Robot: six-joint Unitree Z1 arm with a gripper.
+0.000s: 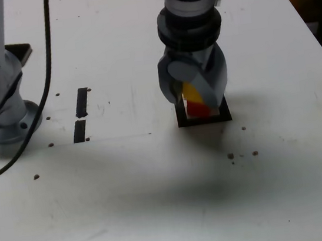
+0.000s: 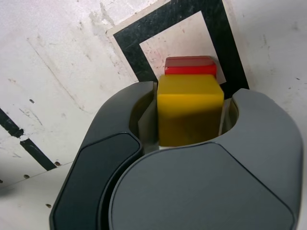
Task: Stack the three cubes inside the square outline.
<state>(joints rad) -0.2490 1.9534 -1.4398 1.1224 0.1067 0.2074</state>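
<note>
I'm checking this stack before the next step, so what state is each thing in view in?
Yellow cube: upright, between the tool's jaws, above the red one; whether resting or held, unclear.
Red cube: inside the outline, partly hidden.
Square outline: flat, partly covered from view.
Tool: jaws either side of the yellow cube; grip unclear.
Black strips: flat, end to end.

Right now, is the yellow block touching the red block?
Cannot tell. In the wrist view, the yellow block hides part of the red block; the exterior view shows them overlapping too, so any gap between them stays hidden.
</note>
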